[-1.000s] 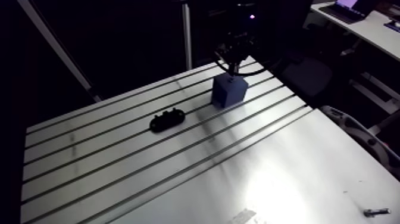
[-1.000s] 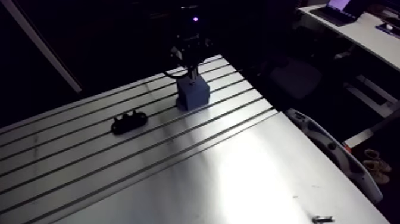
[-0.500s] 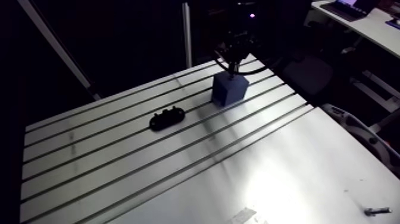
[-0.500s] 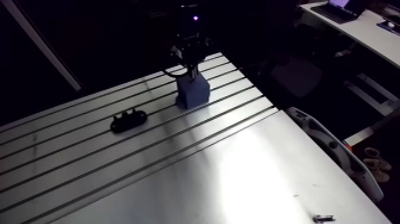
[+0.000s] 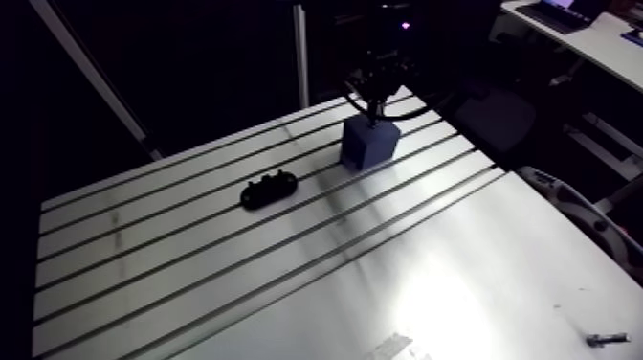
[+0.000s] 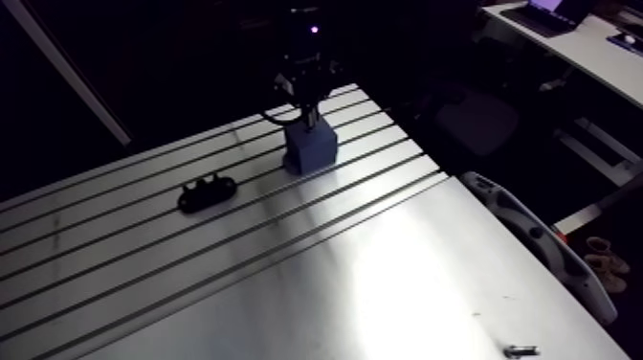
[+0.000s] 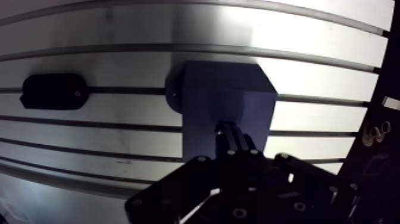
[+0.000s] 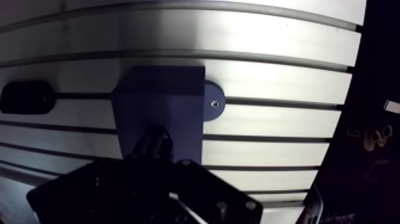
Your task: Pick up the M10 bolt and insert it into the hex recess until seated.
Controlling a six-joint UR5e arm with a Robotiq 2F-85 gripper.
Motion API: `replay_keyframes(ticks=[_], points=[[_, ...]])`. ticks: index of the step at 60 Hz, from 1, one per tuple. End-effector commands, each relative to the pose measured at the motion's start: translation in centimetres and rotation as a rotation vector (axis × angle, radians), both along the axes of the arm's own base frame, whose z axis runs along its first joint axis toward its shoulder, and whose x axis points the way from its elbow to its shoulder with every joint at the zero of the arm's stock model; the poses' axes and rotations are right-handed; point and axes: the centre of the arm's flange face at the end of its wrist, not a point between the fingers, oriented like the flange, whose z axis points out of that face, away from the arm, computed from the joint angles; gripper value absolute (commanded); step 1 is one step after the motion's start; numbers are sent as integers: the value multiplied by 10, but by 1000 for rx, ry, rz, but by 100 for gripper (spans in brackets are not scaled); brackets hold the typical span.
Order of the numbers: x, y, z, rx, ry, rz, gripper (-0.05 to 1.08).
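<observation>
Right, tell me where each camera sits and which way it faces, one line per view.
Arm view: rides the arm's upper link, looking down across the slotted table toward the blue block near its far edge; the wrist and gripper come down over the block.
Wrist view: on the wrist, looking down past the gripper onto the block's top.
Shared: the block, the black part beside it, the table's slots.

Wrist vertical, gripper (image 7: 230, 130) pointing down, fingers (image 7: 239, 146) pressed together.
</observation>
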Motion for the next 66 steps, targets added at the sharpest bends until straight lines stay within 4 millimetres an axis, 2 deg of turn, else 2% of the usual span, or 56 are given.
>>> replay_keyframes(ticks=[1, 66], points=[[0, 0, -1, -1, -2, 0, 108], [3, -1, -5, -2, -10, 1, 108]])
